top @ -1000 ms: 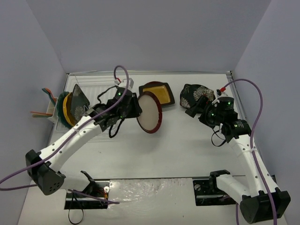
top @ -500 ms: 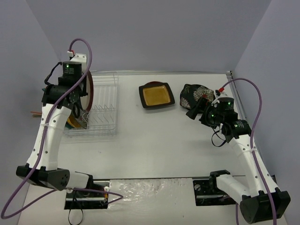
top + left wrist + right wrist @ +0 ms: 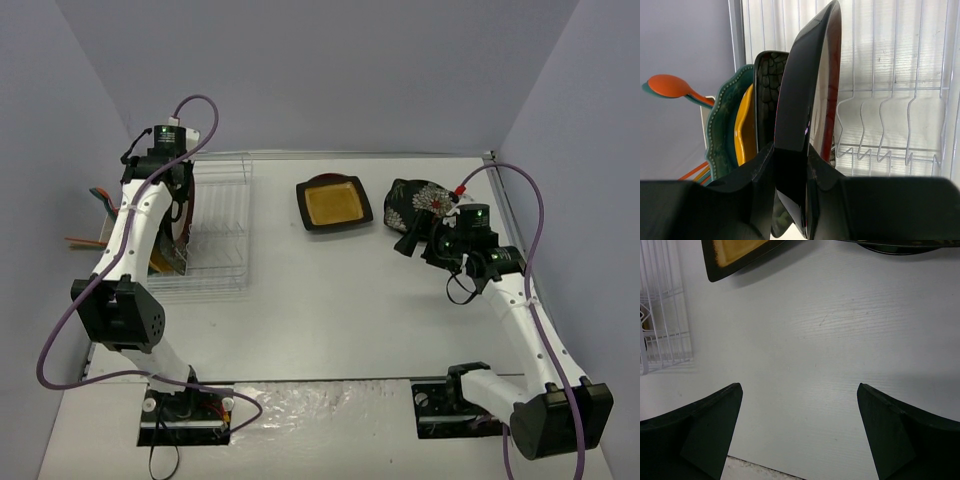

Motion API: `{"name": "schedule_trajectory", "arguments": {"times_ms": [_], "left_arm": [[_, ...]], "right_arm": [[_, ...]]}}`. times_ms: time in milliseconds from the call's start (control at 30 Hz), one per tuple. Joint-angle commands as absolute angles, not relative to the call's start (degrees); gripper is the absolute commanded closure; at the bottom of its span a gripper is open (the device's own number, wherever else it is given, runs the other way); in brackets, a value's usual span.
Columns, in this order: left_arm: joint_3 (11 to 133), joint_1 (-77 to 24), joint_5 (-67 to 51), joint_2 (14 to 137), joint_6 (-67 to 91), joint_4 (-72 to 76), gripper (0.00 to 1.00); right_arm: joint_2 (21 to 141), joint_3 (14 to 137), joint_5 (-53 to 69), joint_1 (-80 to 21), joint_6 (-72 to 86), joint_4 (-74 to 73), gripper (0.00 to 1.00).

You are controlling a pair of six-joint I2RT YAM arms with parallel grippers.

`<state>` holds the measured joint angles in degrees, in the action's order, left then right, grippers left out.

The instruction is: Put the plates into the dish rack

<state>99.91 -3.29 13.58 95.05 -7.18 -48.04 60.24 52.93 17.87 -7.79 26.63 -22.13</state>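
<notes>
My left gripper is shut on the edge of the red-rimmed plate, which stands upright on edge over the white wire dish rack. Left of it in the rack stand a black flowered plate, an orange-yellow plate and a teal scalloped plate. From above, the left gripper sits at the left end of the dish rack. The black square plate with a yellow centre and another flowered plate lie on the table. My right gripper hovers open beside the flowered plate, holding nothing.
A utensil cup with orange and teal utensils hangs on the rack's left side, close to the left wall. The rack's slots to the right of the held plate hold nothing. The right wrist view shows bare white table under the open fingers.
The left arm has carried the red-rimmed plate from mid-table over to the rack at the left and brought it down among the standing plates. The right arm has shifted only slightly.
</notes>
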Motion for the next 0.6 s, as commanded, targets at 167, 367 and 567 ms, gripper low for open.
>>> {"name": "schedule_trajectory", "arguments": {"times_ms": [167,367,567], "left_arm": [[95.7,-2.5,15.4,90.9,-7.0,-38.8,1.0],[90.6,-1.9,15.1,89.1,-6.1,-36.1,1.0],[89.6,-1.4,15.4,89.3,-5.5,-35.7,0.99]], "right_arm": [[61.6,54.5,18.9,-6.9,24.5,-19.8,0.05],[62.0,53.8,19.4,-6.9,24.8,-19.4,0.05],[61.9,53.1,19.6,-6.8,24.9,-18.9,0.05]]}}
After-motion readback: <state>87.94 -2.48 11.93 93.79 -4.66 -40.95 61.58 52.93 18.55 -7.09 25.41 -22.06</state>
